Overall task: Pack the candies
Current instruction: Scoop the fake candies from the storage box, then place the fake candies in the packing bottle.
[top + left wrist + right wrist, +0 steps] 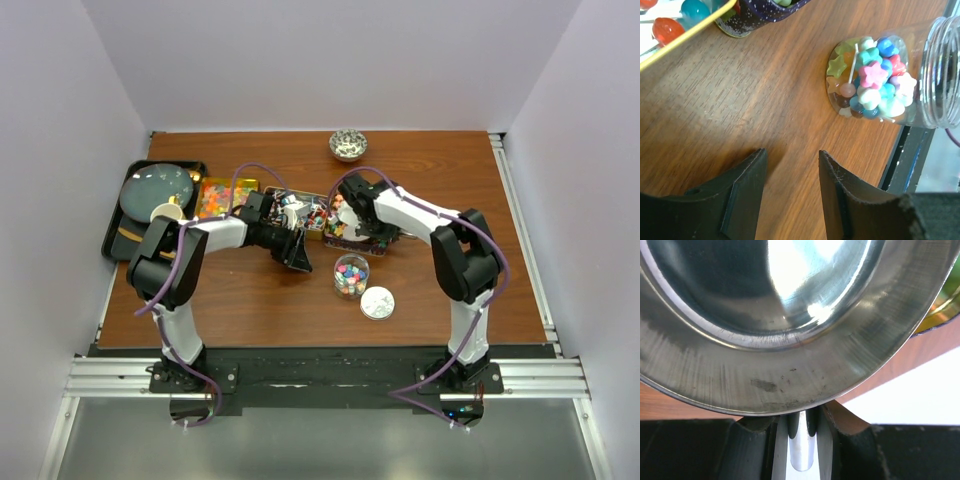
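Right tool (799, 432) around steel scoop (790, 315)

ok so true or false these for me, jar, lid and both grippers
1. The jar already holds candies. True.
2. The lid is screwed onto the jar. False: it lies on the table beside the open jar.
3. The left gripper is clamped on a candy. False: it is open and empty.
4. The right gripper holds a metal scoop by its handle. True.
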`<action>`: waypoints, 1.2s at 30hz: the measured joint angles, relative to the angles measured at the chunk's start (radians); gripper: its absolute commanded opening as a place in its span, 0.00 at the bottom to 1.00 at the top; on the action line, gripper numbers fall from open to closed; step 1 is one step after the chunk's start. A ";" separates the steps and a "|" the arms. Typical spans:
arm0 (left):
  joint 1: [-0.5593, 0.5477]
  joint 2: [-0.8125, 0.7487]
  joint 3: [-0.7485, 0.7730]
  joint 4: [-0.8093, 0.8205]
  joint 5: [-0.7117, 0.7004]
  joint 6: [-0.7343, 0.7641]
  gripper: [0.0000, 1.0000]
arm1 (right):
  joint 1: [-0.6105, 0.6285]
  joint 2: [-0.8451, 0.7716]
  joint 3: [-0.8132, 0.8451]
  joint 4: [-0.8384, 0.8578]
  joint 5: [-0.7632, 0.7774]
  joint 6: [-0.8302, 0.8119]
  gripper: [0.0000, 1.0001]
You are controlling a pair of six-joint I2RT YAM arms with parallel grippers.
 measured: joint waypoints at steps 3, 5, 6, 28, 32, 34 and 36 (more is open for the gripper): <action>0.000 0.000 0.000 -0.010 -0.005 0.017 0.50 | -0.029 -0.021 -0.037 0.027 -0.041 0.000 0.00; 0.000 0.000 0.000 -0.014 -0.004 0.025 0.51 | -0.049 -0.043 -0.062 0.055 -0.084 0.001 0.00; 0.000 0.000 0.000 -0.015 -0.004 0.027 0.50 | -0.059 -0.058 -0.079 0.074 -0.108 0.001 0.00; -0.001 0.000 0.018 -0.081 -0.005 0.077 0.51 | -0.160 -0.553 -0.650 0.568 -0.479 0.120 0.00; -0.001 0.000 0.018 -0.081 -0.005 0.078 0.51 | -0.143 -0.657 -0.669 0.568 -0.519 0.091 0.00; -0.002 0.000 0.018 -0.081 -0.004 0.078 0.51 | -0.135 -0.717 -0.673 0.545 -0.525 0.047 0.00; -0.002 0.000 0.018 -0.081 -0.004 0.077 0.52 | -0.134 -0.758 -0.673 0.517 -0.526 -0.002 0.00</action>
